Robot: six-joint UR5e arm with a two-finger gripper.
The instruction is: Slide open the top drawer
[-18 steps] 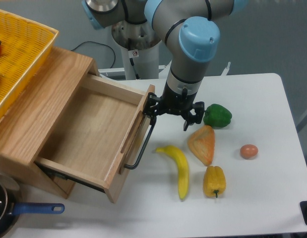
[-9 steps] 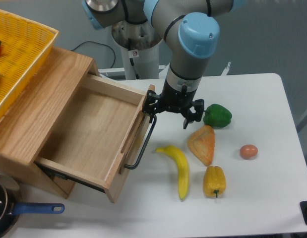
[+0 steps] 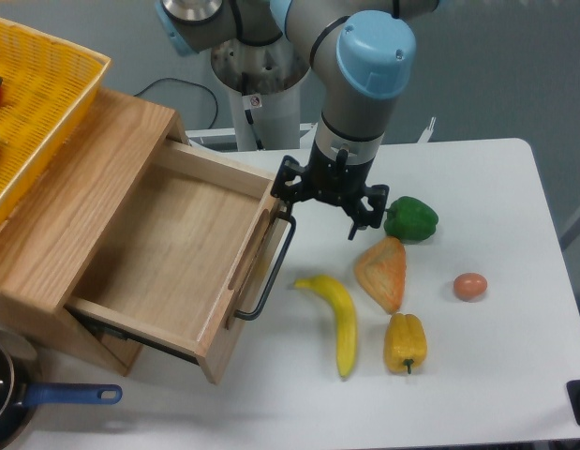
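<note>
The top drawer of the light-oak cabinet stands pulled far out, its bare wooden inside showing. Its long black bar handle runs along the front panel on the right. My gripper hangs just above the far end of that handle, at the drawer's upper right corner. Its black fingers are spread wide and hold nothing; the left finger is near the handle's top end, a little above it.
A yellow mesh basket sits on the cabinet top. On the table lie a banana, an orange wedge-shaped item, a green pepper, a yellow pepper and an egg. A pan with a blue handle is at the lower left.
The gripper has risen slightly off the handle's upper end. The drawer has stayed in place.
</note>
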